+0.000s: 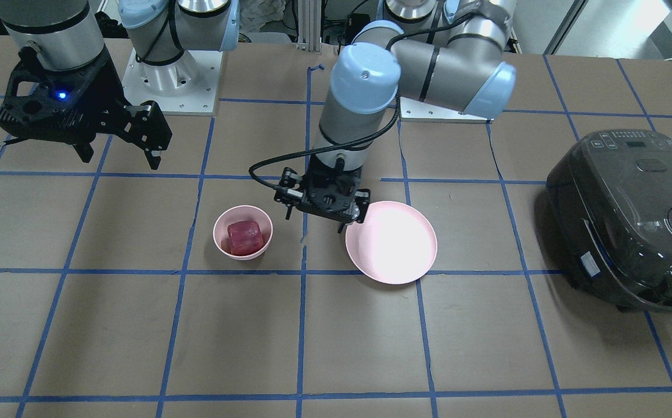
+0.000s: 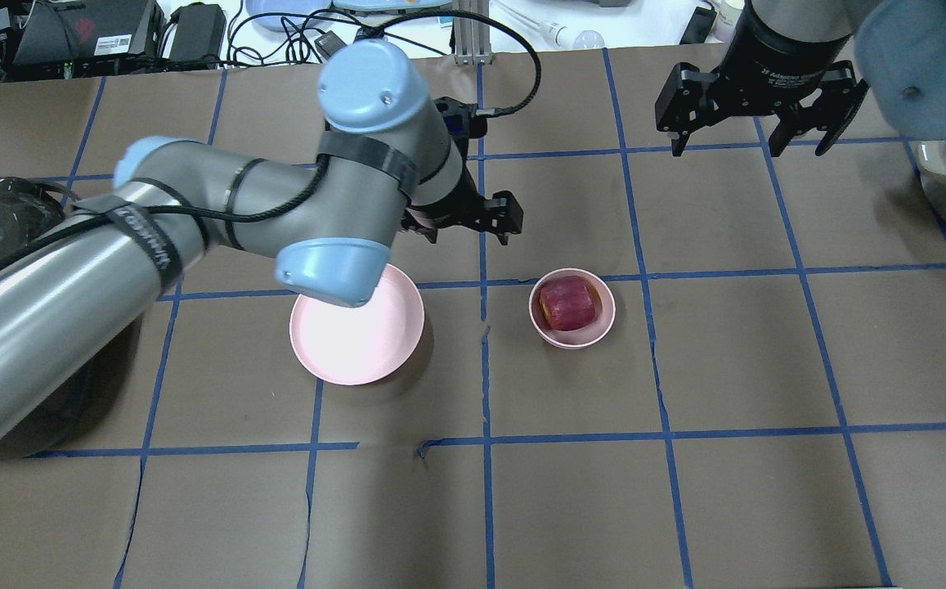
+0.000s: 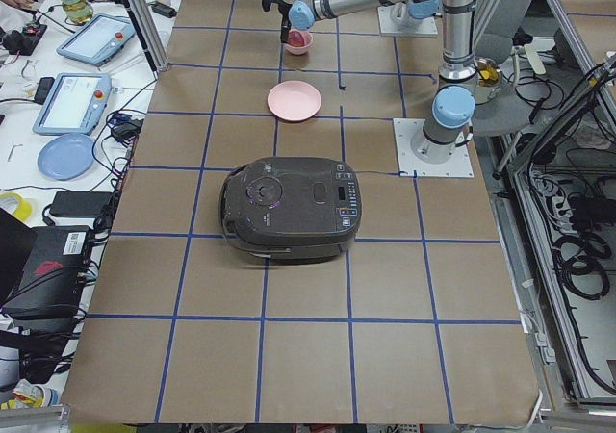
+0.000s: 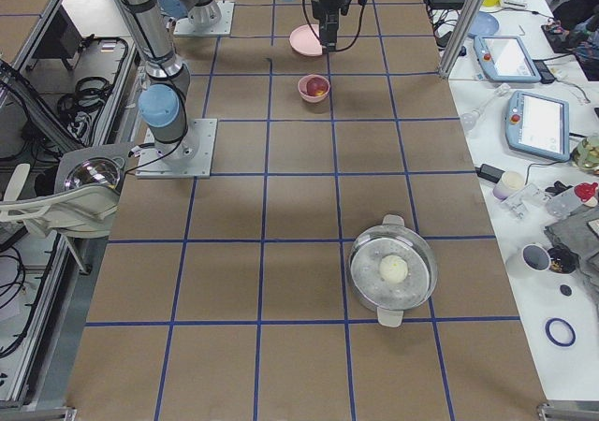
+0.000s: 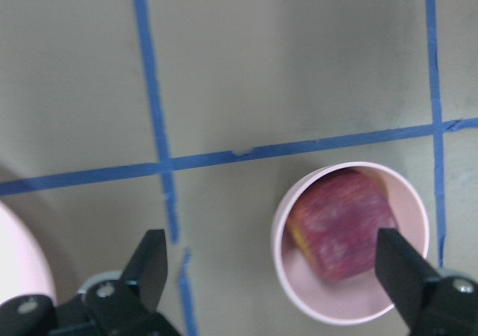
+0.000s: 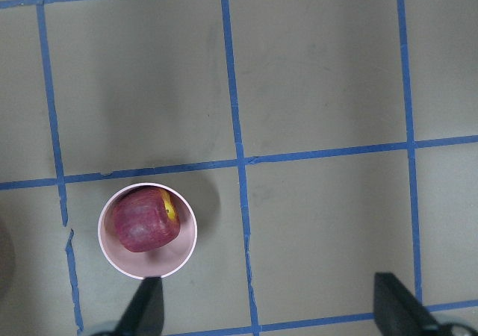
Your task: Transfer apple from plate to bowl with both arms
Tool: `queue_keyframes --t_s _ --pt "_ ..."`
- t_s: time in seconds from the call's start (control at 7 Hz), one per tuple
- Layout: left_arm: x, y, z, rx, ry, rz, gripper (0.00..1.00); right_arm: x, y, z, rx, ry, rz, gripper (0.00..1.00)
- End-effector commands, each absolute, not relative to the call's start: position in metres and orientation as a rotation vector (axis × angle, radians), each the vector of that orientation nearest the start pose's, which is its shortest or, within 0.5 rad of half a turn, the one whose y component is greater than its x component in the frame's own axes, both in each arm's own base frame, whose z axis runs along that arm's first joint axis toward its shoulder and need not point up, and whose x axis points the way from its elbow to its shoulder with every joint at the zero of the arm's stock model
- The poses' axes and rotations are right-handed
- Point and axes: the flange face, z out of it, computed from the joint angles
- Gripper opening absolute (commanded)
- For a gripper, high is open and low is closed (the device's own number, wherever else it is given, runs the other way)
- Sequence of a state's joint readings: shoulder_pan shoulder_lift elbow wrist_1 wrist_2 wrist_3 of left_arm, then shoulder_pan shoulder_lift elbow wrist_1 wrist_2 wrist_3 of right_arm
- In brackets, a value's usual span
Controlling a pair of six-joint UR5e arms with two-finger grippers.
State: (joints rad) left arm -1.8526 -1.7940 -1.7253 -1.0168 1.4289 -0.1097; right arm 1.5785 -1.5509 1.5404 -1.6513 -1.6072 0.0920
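The dark red apple (image 1: 245, 237) lies inside the small pink bowl (image 1: 217, 232); it also shows in the overhead view (image 2: 568, 302), the left wrist view (image 5: 342, 226) and the right wrist view (image 6: 146, 220). The wide pink plate (image 1: 391, 242) is empty, a little to one side of the bowl. My left gripper (image 1: 324, 219) is open and empty, well above the table behind the gap between plate and bowl. My right gripper (image 1: 119, 157) is open and empty, raised well away from the bowl (image 2: 603, 323).
A black rice cooker (image 1: 632, 215) stands on the table beyond the plate (image 2: 358, 343), on my left. A metal pot (image 4: 393, 269) holding a white ball stands far to my right. Blue tape lines grid the brown table cover.
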Motion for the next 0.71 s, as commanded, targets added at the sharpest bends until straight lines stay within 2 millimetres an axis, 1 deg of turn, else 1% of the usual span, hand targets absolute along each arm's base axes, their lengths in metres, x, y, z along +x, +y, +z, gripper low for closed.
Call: queue_keyframes --t_s 0.0,0.14,0.29,0.57 --pt "-0.202 -0.499 0.424 0.233 3.218 -0.106 1.0 0.134 -0.508 0.501 0.136 3.168 -0.144 1.0" --pt "-0.15 -0.499 0.46 0.094 3.117 -0.023 1.0 0.134 -0.508 0.501 0.136 3.168 -0.144 1.0" --pt "-0.13 -0.508 0.479 0.013 3.141 -0.024 1.0 0.133 -0.508 0.501 0.136 3.169 -0.144 1.0" --pt "-0.129 -0.511 0.496 -0.009 3.147 -0.072 1.0 0.133 -0.508 0.501 0.136 3.169 -0.144 1.0"
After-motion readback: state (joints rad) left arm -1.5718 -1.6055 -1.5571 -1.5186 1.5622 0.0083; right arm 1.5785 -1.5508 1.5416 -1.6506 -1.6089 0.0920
